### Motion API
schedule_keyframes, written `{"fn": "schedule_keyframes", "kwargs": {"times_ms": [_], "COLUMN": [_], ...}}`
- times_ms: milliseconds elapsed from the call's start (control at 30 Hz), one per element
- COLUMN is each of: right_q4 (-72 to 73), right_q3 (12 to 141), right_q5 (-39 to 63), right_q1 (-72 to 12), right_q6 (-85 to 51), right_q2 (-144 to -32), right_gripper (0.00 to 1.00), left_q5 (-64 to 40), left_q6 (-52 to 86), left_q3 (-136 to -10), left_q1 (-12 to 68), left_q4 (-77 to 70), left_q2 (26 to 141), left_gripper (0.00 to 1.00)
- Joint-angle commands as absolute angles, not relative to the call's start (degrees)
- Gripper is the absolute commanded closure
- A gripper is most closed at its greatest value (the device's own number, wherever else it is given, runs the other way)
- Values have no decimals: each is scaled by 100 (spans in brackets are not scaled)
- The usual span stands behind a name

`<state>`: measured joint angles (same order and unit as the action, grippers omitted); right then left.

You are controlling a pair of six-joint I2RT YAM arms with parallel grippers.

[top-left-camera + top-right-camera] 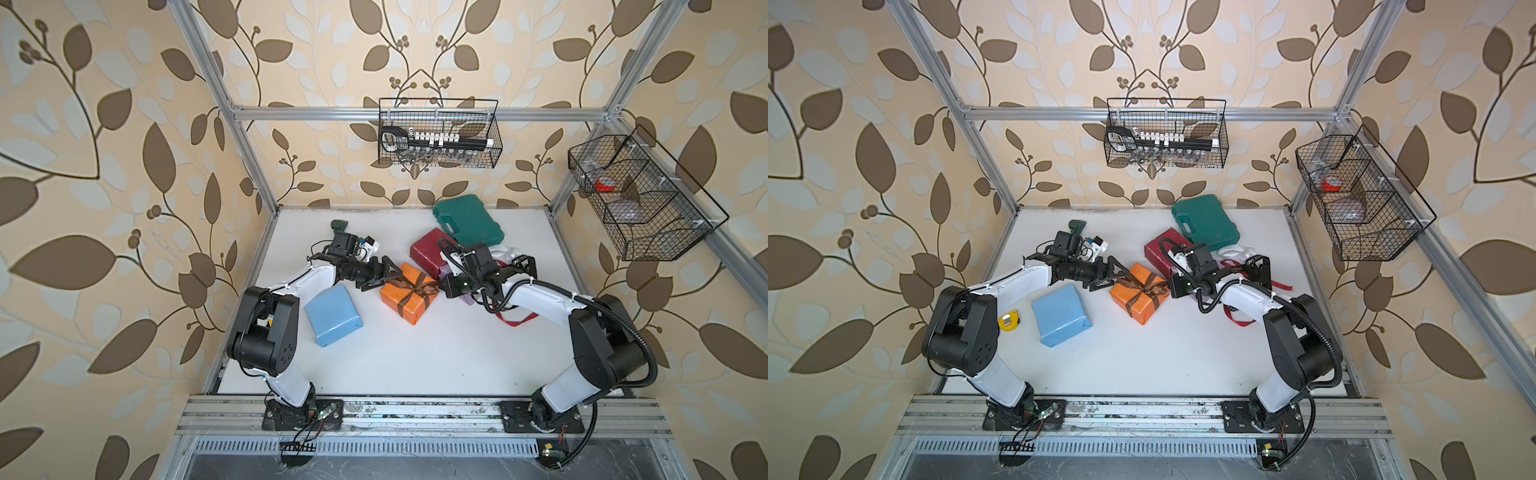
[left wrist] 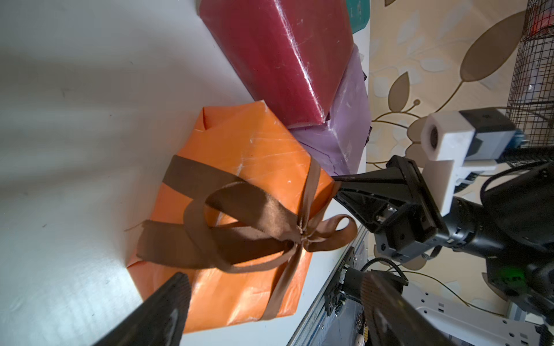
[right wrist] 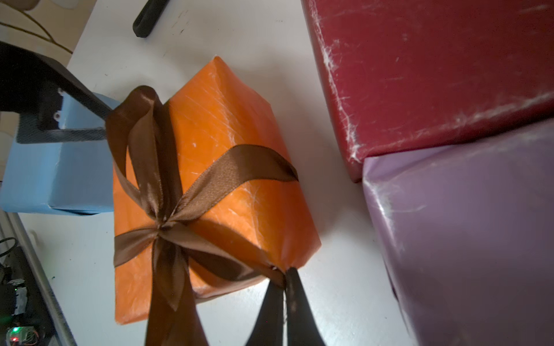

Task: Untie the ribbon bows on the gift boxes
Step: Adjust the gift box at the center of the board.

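Observation:
The orange gift box sits mid-table with a brown ribbon bow still tied on top. My right gripper is shut on a tail of that brown ribbon at the box's right corner. At the box's left side my left gripper stands open, one finger on each side of the box's near end. The dark red box, the lilac box and the light blue box carry no ribbon. Red, white and black lettered ribbons lie loose by the right arm.
A green tool case lies at the back, touching the dark red box. Wire baskets hang on the back wall and the right wall. A yellow tape measure lies by the left arm. A small dark green object sits behind the left wrist.

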<state>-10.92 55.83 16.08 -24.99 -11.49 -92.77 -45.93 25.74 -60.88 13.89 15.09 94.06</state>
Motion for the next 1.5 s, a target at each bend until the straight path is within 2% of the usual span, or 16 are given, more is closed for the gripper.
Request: {"fn": "schedule_keyframes", "kwargs": {"times_ms": [0, 167, 333, 667, 733, 900, 967, 1033, 1067, 1300, 1467], "right_q4": [-1316, -1415, -1420, -1400, -1391, -1384, -1378, -1378, -1386, -1385, -1400], "right_q3": [5725, 5827, 5840, 5828, 5819, 5835, 5837, 5838, 5828, 5801, 5794], "right_q5": [1339, 1126, 1205, 1329, 1327, 1336, 1337, 1318, 1311, 1358, 1359], "right_q1": [-2504, -2504, -2499, -2505, -2498, -2505, -2505, -2503, -2504, -2506, -2514], "right_q6": [-911, -840, -815, -844, -849, -844, -845, -836, -835, -866, -866], "right_q2": [-9333, -9448, -9457, -9351, -9350, -9373, -9369, -9345, -9336, -9341, -9306], "right_gripper": [92, 100, 100, 100, 100, 100, 100, 100, 100, 100, 100], "left_q5": [-4352, -3782, -3542, -3793, -3762, -3902, -3944, -3951, -3948, -3946, -3960], "left_q6": [2470, 2557, 2655, 2122, 2170, 2172, 2184, 2204, 2215, 2204, 2243], "left_q3": [-6302, -6527, -6735, -7280, -7261, -7258, -7248, -7255, -7276, -7411, -7452], "left_q1": [1397, 1397, 1398, 1683, 1703, 1783, 1801, 1802, 1802, 1802, 1803], "left_q4": [1616, 1587, 1402, 1650, 1691, 1872, 1906, 1934, 1951, 2021, 1945], "left_q2": [9169, 9432, 9755, 10364, 10339, 10321, 10290, 10224, 10180, 9964, 9977], "left_gripper": [9, 9, 13, 49, 64, 67, 76, 91, 94, 100, 100]}}
